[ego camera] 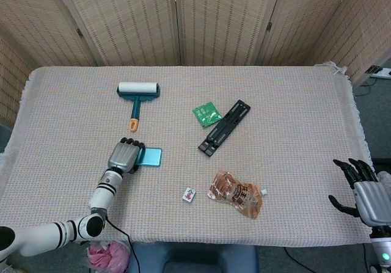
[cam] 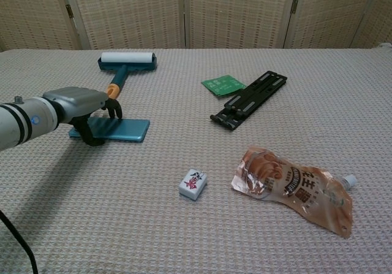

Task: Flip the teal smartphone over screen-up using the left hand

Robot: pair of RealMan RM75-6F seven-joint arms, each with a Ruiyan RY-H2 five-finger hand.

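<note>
Smartphone (cam: 125, 130) under left fingers (cam: 113, 107) (touching)

The left hand (ego camera: 125, 156) is covering the nine o'clock end of the teal smartphone (ego camera: 150, 157), lying on the desk (ego camera: 287, 102).

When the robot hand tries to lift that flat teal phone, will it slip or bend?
It probably won't bend: the flat teal smartphone looks like a rigid slab. It may slip, since its glossy back reflects light and lies flush on the woven beige tablecloth, leaving little edge to catch. The left hand covers one end, so the free end could slide or pivot.
</note>
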